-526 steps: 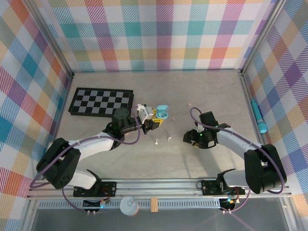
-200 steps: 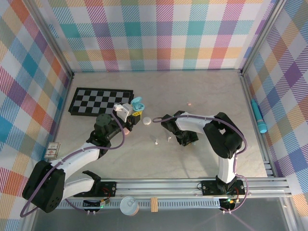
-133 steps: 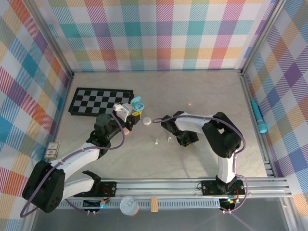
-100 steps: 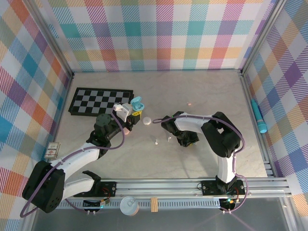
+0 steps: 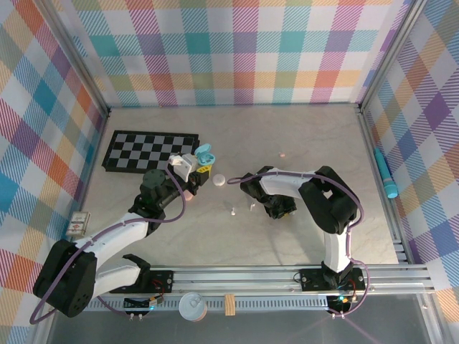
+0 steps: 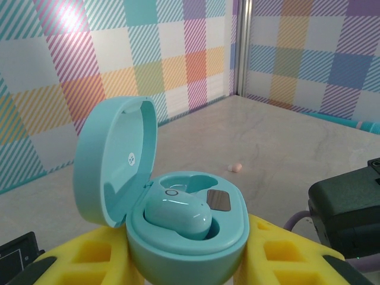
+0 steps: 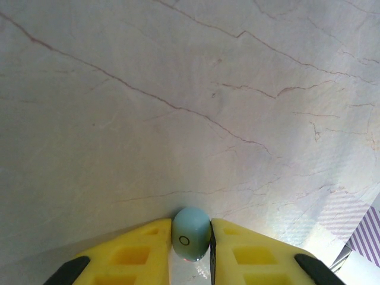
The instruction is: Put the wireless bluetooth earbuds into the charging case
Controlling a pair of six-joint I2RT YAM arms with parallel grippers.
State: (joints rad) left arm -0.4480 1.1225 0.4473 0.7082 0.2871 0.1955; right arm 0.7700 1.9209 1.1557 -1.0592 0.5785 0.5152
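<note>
Pinched across its sides by the right gripper [image 7: 191,252] at six o'clock, the light blue earbud [image 7: 191,233] looked featherlight, hard and slippery; the left gripper [image 6: 184,264] clasped the charging case [image 6: 196,237]

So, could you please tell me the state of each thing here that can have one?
Light blue charging case: lid open, upright, clamped in left gripper.
Seated blue earbud: docked in the case; second socket empty.
Loose blue earbud: pinched in right gripper.
White case: lying on the table, looks closed.
Pink earbud: loose on the table.
</note>
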